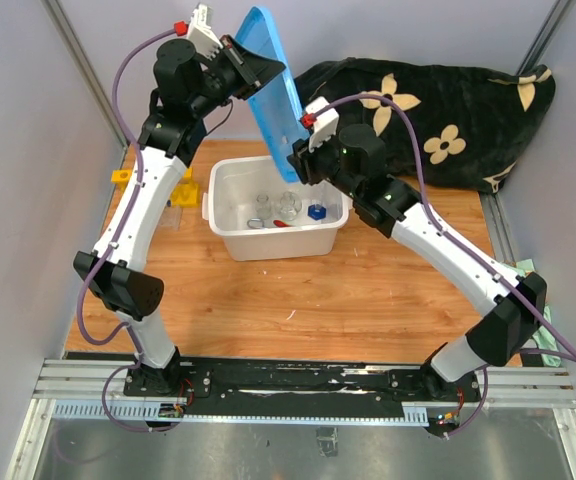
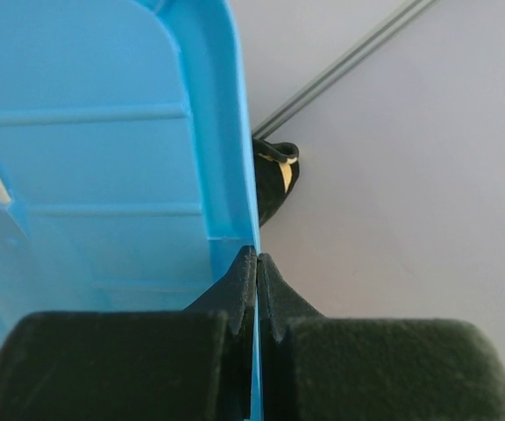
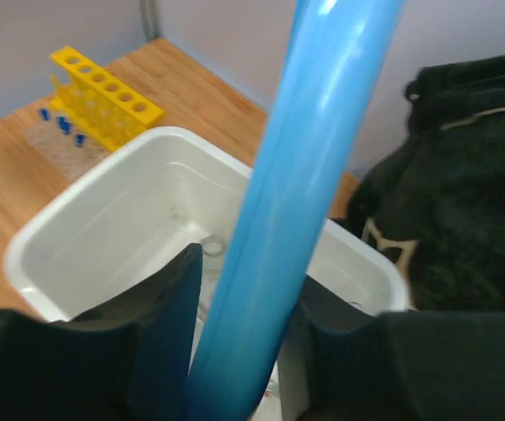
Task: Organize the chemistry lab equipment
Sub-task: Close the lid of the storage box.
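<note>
Top external: we log blue lid (image 1: 268, 90) upright above white bin (image 1: 268, 245), left claw (image 2: 257, 263) pinching its rim, right claw (image 3: 245, 281) spread astride it, likely to seat it over the beakers (image 1: 288, 206) inside.

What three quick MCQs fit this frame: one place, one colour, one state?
1. Where does the yellow rack stand relative to the white bin?
A. inside it
B. on the table, to the bin's left
C. balanced on its rim

2. What colour is the lid held up over the bin?
A. red
B. blue
C. white

3. How is the left tool?
A. open and empty
B. out of view
C. shut on the lid's edge

Key:
1 B: the right wrist view shows the rack on the wood outside the bin's wall.
2 B: the lid is bright blue in all three views.
3 C: the left wrist view shows its fingers pinched together on the lid's rim.
</note>
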`<state>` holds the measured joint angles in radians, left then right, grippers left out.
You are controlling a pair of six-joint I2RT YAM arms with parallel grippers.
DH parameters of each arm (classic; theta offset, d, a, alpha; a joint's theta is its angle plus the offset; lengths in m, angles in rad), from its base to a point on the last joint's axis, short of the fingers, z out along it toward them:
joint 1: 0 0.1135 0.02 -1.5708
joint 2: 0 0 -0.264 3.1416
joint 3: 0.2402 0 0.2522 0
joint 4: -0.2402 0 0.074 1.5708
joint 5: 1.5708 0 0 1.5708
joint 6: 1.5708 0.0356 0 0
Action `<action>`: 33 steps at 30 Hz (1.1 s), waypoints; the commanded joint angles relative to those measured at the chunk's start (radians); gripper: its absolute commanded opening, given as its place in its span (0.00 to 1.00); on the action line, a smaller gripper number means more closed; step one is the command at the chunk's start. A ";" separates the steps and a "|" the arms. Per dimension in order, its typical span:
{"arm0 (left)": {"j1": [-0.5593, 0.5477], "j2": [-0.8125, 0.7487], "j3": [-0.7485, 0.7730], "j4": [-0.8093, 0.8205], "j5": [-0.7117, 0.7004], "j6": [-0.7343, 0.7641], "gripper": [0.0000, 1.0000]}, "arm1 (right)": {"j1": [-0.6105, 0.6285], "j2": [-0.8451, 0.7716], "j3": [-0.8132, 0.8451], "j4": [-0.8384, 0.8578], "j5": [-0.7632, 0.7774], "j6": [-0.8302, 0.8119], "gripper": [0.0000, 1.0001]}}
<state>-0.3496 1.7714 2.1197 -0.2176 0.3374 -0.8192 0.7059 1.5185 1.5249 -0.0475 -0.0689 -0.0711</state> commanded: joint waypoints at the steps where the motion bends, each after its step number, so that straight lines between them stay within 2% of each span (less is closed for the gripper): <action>1: -0.006 -0.033 -0.008 0.062 0.020 -0.001 0.00 | -0.014 0.016 0.016 0.043 0.049 0.007 0.20; 2: -0.005 -0.035 -0.009 0.060 0.020 0.000 0.00 | -0.015 0.018 0.019 0.037 0.061 0.000 0.08; 3: -0.006 -0.035 -0.010 0.057 0.018 0.003 0.00 | -0.014 0.019 0.023 0.031 0.080 -0.005 0.01; 8: -0.004 -0.038 0.000 0.021 0.005 0.036 0.01 | -0.015 0.001 0.030 0.004 0.134 -0.073 0.01; 14: 0.027 -0.103 -0.080 0.027 0.011 0.040 0.67 | -0.011 -0.065 -0.046 0.036 0.157 -0.247 0.00; 18: 0.062 -0.169 -0.169 0.059 0.049 0.015 0.94 | -0.010 -0.086 -0.106 0.078 0.188 -0.413 0.01; 19: 0.070 -0.191 -0.188 0.059 0.049 0.020 0.98 | -0.010 -0.090 -0.121 0.090 0.191 -0.448 0.01; 27: 0.167 -0.364 -0.385 0.010 0.080 0.058 0.99 | -0.004 -0.131 -0.278 0.249 0.220 -0.689 0.01; 33: 0.212 -0.465 -0.620 -0.022 0.095 0.101 0.99 | 0.004 -0.139 -0.426 0.455 0.211 -0.919 0.01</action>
<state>-0.1616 1.3483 1.6024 -0.2241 0.4000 -0.7650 0.6964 1.4040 1.1763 0.2062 0.1253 -0.7719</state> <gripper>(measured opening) 0.991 0.237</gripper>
